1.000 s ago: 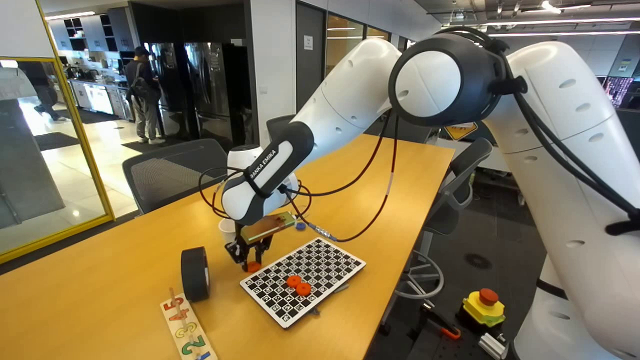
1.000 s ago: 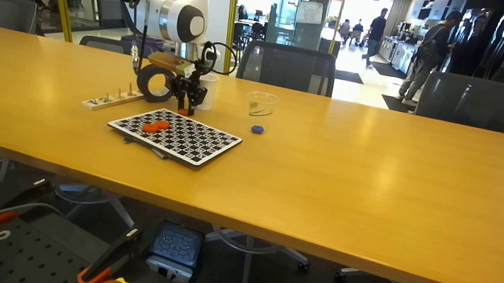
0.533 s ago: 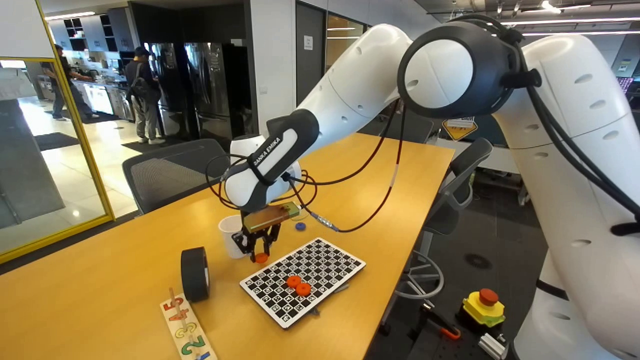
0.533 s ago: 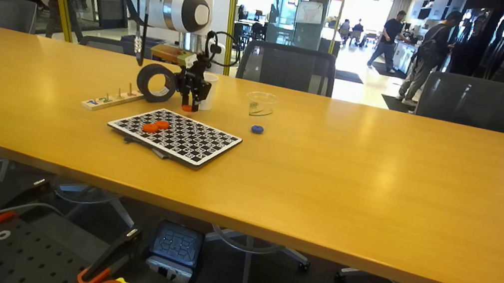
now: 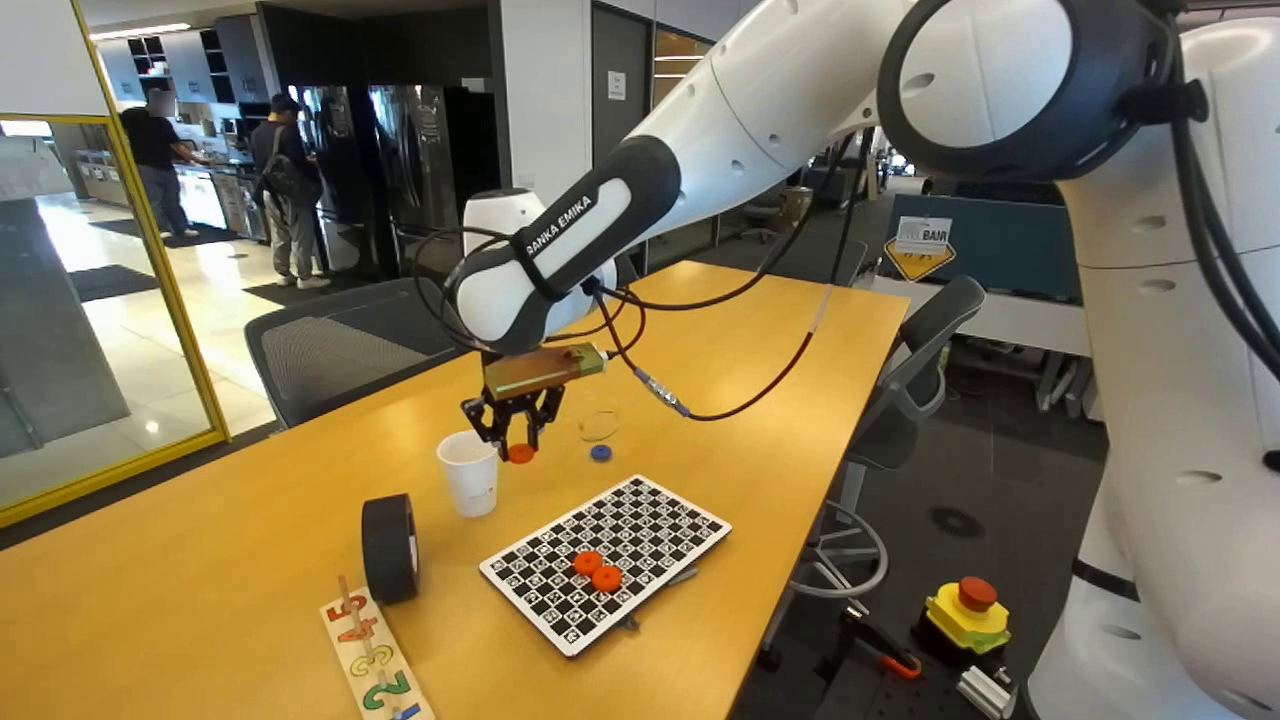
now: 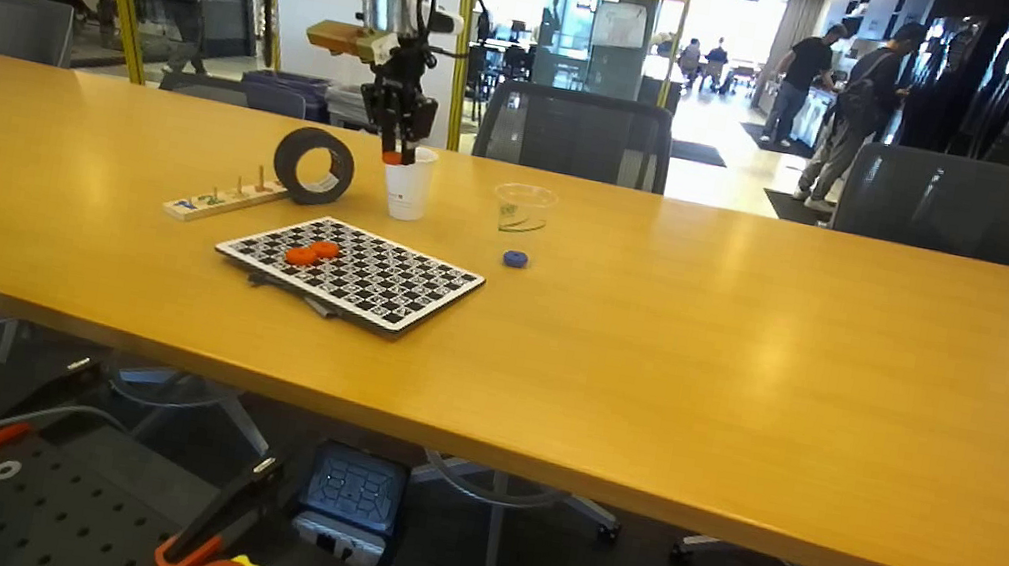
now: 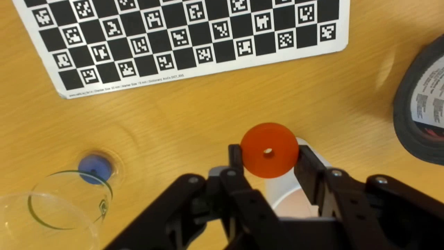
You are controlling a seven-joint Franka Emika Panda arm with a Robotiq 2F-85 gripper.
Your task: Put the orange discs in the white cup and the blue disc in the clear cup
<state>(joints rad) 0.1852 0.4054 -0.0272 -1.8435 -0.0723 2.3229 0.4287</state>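
Observation:
My gripper (image 7: 269, 154) is shut on an orange disc (image 7: 269, 137), held by its edges between both fingertips. In both exterior views the held disc (image 5: 521, 454) (image 6: 392, 158) is off the table, near the height of the white cup's rim. The white cup (image 5: 472, 482) (image 6: 407, 195) stands upright close beside it; in the wrist view the fingers partly hide the cup (image 7: 277, 187). Two more orange discs (image 5: 606, 578) (image 6: 301, 257) lie on the checkered board. The blue disc (image 6: 515, 259) (image 7: 91, 167) lies on the table beside the upright clear cup (image 6: 524, 213) (image 7: 71, 208).
The checkered board (image 5: 650, 520) (image 6: 392, 291) lies flat on the table (image 6: 755, 363). A black roll (image 5: 390, 548) (image 7: 402, 114) stands on edge near the white cup. A wooden number peg strip (image 5: 372, 650) (image 6: 224, 200) lies beside the roll. Chairs (image 6: 574, 132) stand behind the table.
My gripper has lifted the orange disc from the table and raised it to about the white cup's rim height. The cups, blue disc and board discs have not moved.

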